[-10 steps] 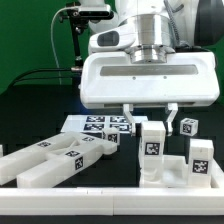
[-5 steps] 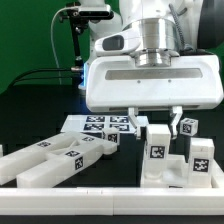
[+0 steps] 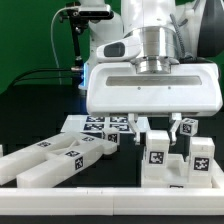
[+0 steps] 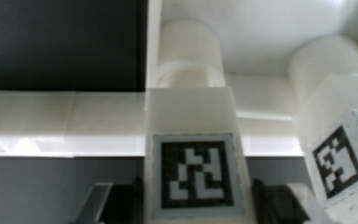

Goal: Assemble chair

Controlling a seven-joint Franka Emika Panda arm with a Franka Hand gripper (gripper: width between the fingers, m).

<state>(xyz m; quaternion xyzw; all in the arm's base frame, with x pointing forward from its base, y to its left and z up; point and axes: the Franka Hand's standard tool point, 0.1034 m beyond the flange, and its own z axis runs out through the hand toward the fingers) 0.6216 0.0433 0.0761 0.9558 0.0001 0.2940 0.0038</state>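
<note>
Gripper point(image 3: 154, 128) hangs low over the loose parts of the chair, jaws partly open and pointing down at a slant, one finger on each side of the top of an upright tagged post point(image 3: 155, 152). The dark finger pads press on the post from both sides in the exterior view, so it is clamped. The wrist view agrees: the gripper point(image 4: 185, 205) has its dark fingertips point(image 4: 108, 200) gripping the tagged post point(image 4: 194, 120), which fills the middle of that picture with its black-and-white tag facing the camera. A second post point(image 3: 199, 158), also upright and tagged, stands just beside the first toward the exterior view's right, and shows in the wrist view as well point(image 4: 336, 110). Both rise from a low white panel point(image 3: 168, 175) that lies on the black surface point(image 3: 40, 110); the wrist view shows the panel point(image 4: 69, 120) running behind the posts. Toward the exterior view's left, long bars point(image 3: 55, 160) lie flat, side by side and slanted. Behind them, near the gripper, lies the marker board point(image 3: 100, 125).
</note>
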